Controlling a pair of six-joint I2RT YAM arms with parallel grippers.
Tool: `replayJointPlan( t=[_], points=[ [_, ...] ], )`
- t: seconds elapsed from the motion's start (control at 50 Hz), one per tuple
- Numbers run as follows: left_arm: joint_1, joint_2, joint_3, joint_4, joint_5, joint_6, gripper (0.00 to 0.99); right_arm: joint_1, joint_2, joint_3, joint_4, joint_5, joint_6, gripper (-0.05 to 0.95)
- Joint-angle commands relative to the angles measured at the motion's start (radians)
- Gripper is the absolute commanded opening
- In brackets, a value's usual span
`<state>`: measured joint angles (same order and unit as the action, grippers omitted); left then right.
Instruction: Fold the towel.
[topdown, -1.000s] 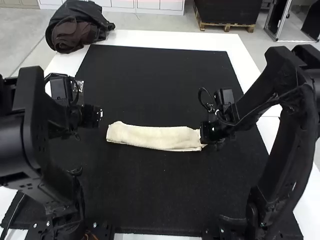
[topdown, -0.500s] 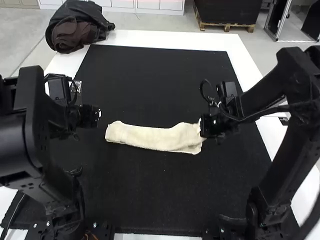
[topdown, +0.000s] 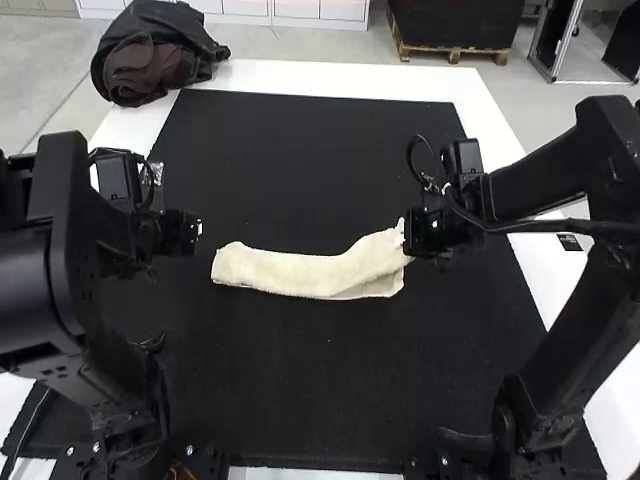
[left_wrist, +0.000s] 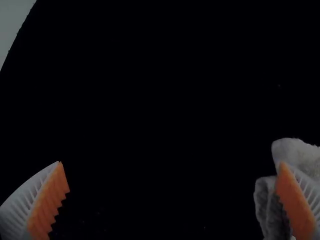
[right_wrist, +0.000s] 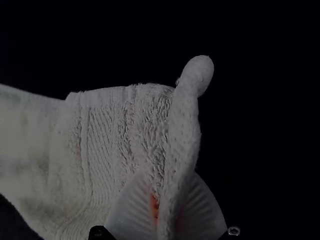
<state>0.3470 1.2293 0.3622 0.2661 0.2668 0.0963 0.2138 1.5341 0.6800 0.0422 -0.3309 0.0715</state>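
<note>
A cream towel lies as a long folded strip across the black mat, its right end lifted and bent. At that end is my right gripper; in the right wrist view this gripper is shut on the towel's end edge, which is pinched between its ribbed fingers. My left gripper stands just beyond the towel's left end, apart from it. From the left wrist, the left gripper is wide open over the mat, one finger overlapping the view of the towel's corner.
The black mat covers most of the white table. A dark bag or jacket rests at the table's far left corner.
The right gripper has lifted the towel's right end and moved it slightly away from the arms' bases, so that end now slants. The left arm has stayed nearly still.
</note>
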Motion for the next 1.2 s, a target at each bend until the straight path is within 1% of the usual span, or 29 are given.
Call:
replayJointPlan(
  t=[0.0,0.16,0.26,0.64,0.94,1.18],
  points=[
    [0.009,-0.021,0.024,0.004,0.017,-0.007,0.966,0.024,-0.014,0.038,-0.001,-0.031,0.008,-0.02],
    [0.007,-0.021,0.023,0.010,0.014,-0.009,0.966,0.085,-0.012,0.072,-0.021,-0.031,0.010,-0.02],
    [0.003,-0.021,0.021,0.013,0.011,-0.010,0.966,0.121,-0.008,0.089,-0.021,-0.033,0.017,-0.02],
    [0.007,-0.021,0.014,0.016,0.009,-0.013,0.966,0.240,0.035,0.139,-0.013,-0.033,0.056,-0.02],
    [0.003,-0.021,-0.006,0.028,0.003,-0.013,0.966,0.323,0.090,0.231,-0.007,-0.028,0.082,-0.02],
    [0.009,-0.021,-0.009,0.032,0.005,-0.012,0.966,0.386,0.156,0.306,0.002,-0.022,0.111,-0.02]
  ],
)
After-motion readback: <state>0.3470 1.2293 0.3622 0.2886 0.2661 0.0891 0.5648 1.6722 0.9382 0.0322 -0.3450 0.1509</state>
